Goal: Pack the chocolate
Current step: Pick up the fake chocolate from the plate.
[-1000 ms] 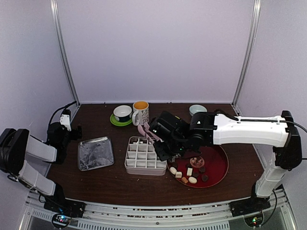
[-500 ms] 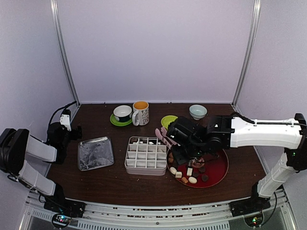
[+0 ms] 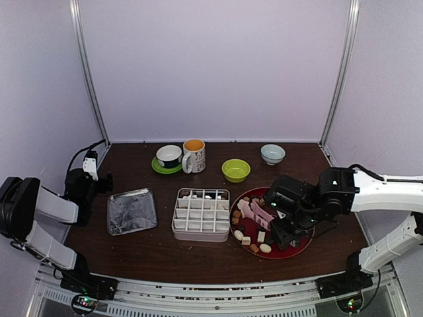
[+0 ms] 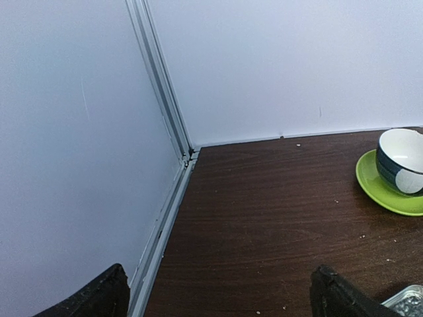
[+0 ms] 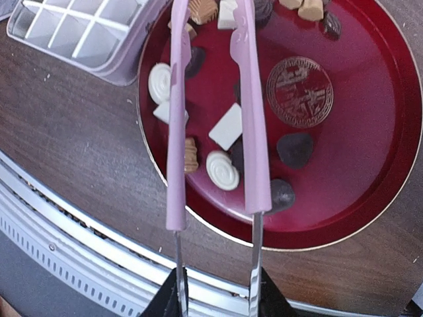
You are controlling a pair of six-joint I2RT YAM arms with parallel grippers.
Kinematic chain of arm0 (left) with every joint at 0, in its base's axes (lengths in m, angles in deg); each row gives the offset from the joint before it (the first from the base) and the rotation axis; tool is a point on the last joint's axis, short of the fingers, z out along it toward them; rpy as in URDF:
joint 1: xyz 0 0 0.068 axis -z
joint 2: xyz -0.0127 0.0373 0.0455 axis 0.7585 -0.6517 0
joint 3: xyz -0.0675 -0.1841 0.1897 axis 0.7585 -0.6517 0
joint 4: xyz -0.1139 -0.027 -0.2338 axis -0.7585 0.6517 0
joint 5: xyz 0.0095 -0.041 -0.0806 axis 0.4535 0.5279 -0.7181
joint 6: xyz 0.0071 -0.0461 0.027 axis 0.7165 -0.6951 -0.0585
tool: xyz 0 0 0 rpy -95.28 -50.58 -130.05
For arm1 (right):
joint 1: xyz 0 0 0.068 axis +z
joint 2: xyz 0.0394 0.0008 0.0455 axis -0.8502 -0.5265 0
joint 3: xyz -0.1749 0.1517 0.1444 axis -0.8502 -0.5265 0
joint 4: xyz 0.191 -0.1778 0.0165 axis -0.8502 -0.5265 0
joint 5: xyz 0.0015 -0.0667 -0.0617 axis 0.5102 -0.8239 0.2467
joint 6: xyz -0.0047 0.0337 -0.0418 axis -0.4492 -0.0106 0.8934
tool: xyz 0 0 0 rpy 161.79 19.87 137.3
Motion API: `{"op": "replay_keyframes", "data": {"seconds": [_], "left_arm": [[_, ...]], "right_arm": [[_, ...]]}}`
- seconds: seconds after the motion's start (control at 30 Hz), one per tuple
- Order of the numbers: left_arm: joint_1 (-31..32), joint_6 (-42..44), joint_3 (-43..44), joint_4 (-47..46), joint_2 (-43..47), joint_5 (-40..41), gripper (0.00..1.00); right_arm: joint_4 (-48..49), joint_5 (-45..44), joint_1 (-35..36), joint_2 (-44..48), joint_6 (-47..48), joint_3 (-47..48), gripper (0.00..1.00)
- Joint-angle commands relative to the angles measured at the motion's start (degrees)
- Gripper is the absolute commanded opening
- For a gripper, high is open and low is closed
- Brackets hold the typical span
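Observation:
The chocolate (image 3: 264, 247) lies as several white, tan and dark pieces on a round red plate (image 3: 309, 228). The right wrist view shows a white round piece (image 5: 222, 170), a white square (image 5: 226, 125) and dark pieces (image 5: 294, 148) on the plate (image 5: 370, 132). My right gripper (image 3: 283, 228) (image 5: 215, 300) is shut on the handle of the pink tongs (image 3: 254, 212) (image 5: 251, 99). The tong arms stand apart over the plate, their tips out of the wrist view. A white divided tray (image 3: 200, 214) (image 5: 86, 33) stands left of the plate with a few pale pieces in its back row. My left gripper (image 3: 102, 180) (image 4: 218, 304) is open and empty at the far left.
A foil-lined square tin (image 3: 131, 211) lies left of the tray. At the back stand a bowl on a green saucer (image 3: 169, 156) (image 4: 400, 172), a mug (image 3: 193, 155), a green bowl (image 3: 236, 170) and a pale bowl (image 3: 272, 153). The table's front edge (image 5: 99, 218) is just below the plate.
My right gripper has carried the pink tongs from over the divided tray rightward and down to over the red plate. The left arm has not moved.

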Motion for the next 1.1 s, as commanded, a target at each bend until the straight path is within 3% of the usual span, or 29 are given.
{"op": "replay_keyframes", "data": {"seconds": [0.0, 0.37, 1.07], "left_arm": [[-0.4, 0.5, 0.5, -3.3, 0.2, -0.4, 0.98], [-0.4, 0.6, 0.5, -3.4, 0.1, -0.4, 0.98], [-0.4, 0.5, 0.5, -3.3, 0.1, -0.4, 0.98]], "right_arm": [[-3.5, 6.1, -0.3, 2.9, -2.8, -2.3, 0.31], [-9.1, 9.9, -0.4, 5.3, -5.0, -2.9, 0.32], [-6.4, 10.2, -1.8, 2.5, -5.9, -3.4, 0.37]]}}
